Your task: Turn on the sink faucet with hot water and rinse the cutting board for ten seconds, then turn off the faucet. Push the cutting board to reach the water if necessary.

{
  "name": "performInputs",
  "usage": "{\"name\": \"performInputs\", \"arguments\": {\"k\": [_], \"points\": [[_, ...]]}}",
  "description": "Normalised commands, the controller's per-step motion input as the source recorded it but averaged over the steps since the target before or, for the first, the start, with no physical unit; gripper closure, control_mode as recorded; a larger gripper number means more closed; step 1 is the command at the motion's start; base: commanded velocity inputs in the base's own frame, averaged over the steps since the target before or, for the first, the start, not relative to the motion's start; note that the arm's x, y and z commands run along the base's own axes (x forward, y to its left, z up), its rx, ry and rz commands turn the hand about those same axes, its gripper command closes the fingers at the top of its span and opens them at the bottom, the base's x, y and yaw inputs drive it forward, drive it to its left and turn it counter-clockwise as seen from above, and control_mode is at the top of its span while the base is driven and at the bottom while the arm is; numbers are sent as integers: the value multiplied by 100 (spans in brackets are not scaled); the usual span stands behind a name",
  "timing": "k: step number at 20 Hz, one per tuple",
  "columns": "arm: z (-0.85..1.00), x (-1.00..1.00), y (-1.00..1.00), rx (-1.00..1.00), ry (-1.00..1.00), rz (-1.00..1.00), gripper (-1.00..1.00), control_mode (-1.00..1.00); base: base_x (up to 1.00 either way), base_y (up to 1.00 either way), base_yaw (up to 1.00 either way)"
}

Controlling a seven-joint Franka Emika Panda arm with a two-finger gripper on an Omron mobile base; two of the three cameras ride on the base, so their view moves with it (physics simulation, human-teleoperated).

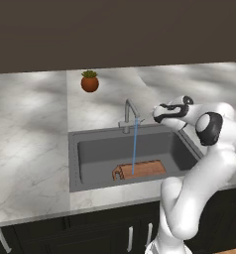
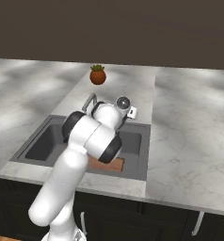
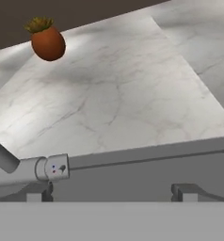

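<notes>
Above the sink's back right corner, the hand (image 1: 157, 113) is held with fingers spread, gripping nothing, near the sink faucet (image 1: 129, 115). Water (image 1: 135, 149) is seen falling onto the cutting board (image 1: 140, 170) lying in the sink (image 1: 90, 154).

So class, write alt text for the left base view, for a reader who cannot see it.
A thin stream of water runs from the sink faucet onto the cutting board lying in the dark sink. The white robot arm reaches in from the right, its gripper beside the faucet. A small potted plant stands on the marble counter behind.
</notes>
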Motion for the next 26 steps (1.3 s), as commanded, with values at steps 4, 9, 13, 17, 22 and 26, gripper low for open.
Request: {"name": "performInputs", "arguments": {"k": [4, 9, 13, 17, 22, 26], "points": [[0, 0, 22, 0, 3, 12, -100, -100, 0, 0, 0], [0, 0, 23, 0, 6, 11, -100, -100, 0, 0, 0], [0, 0, 9, 0, 7, 9, -100, -100, 0, 0, 0], [0, 0, 1, 0, 1, 6, -100, -100, 0, 0, 0], [0, 0, 0, 0, 0, 1, -100, -100, 0, 0, 0], [0, 0, 0, 0, 0, 0, -100, -100, 0, 0, 0]]}}
